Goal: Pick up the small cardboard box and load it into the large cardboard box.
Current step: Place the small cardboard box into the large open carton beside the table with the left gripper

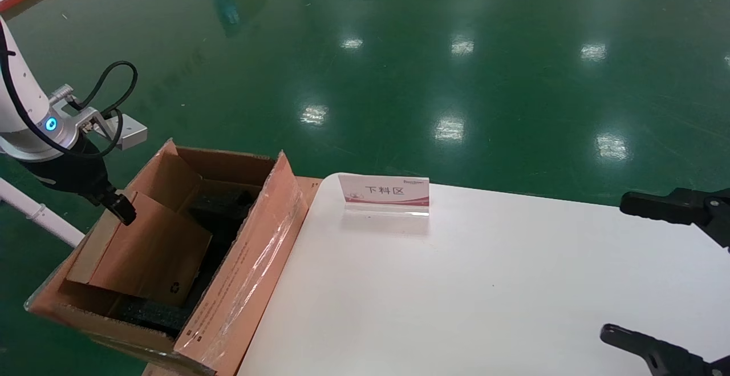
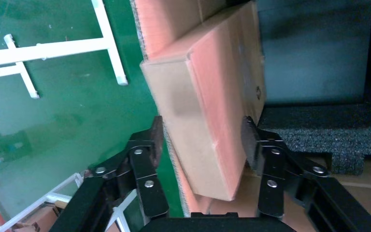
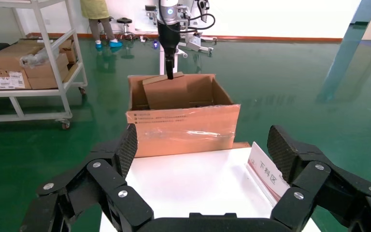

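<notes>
The small cardboard box (image 1: 154,250) leans tilted inside the large cardboard box (image 1: 245,262), its lower end on the black foam (image 1: 154,314) and its upper end against the left flap. My left gripper (image 1: 117,207) is at that upper end. In the left wrist view the small cardboard box (image 2: 207,96) fills the gap between the fingers (image 2: 155,137), which are opening on its two sides. My right gripper (image 1: 619,267) hangs open over the table's right edge, holding nothing. From the right wrist the large cardboard box (image 3: 183,128) stands beyond the table's far end.
A white table (image 1: 485,284) stands right of the carton, with an upright sign (image 1: 385,193) near its back edge. Green floor surrounds everything. A white frame (image 2: 53,48) stands on the floor left of the carton. A rack with cartons (image 3: 24,63) stands farther off.
</notes>
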You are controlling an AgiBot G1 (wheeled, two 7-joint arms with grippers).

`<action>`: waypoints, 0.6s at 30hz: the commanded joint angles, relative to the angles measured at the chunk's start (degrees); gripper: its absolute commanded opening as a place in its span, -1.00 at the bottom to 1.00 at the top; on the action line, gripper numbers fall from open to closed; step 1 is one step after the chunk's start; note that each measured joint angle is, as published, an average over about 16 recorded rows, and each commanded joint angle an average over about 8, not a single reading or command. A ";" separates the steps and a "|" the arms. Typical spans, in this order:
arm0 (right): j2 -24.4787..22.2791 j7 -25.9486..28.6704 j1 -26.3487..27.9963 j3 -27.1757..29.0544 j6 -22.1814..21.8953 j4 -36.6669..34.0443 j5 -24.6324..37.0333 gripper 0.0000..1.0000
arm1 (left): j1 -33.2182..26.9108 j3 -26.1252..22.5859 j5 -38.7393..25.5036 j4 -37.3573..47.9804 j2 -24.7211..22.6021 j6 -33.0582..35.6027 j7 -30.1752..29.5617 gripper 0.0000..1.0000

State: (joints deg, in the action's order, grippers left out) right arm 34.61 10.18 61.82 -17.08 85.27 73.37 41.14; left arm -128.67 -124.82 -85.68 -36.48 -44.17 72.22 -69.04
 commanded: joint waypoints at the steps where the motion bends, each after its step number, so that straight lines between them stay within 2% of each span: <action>1: 0.00 0.00 0.00 0.00 0.00 0.00 0.00 1.00 | -0.02 0.01 -0.03 -0.02 0.02 -0.02 0.01 1.00; 18: 0.00 -0.01 0.01 -0.01 0.00 -0.02 0.00 1.00 | -1.73 0.71 0.11 -1.94 0.25 -0.99 1.12 1.00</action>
State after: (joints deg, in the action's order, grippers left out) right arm 34.61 10.17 61.84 -17.09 85.28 73.35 41.13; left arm -131.19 -123.73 -85.44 -39.74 -43.40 70.71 -67.84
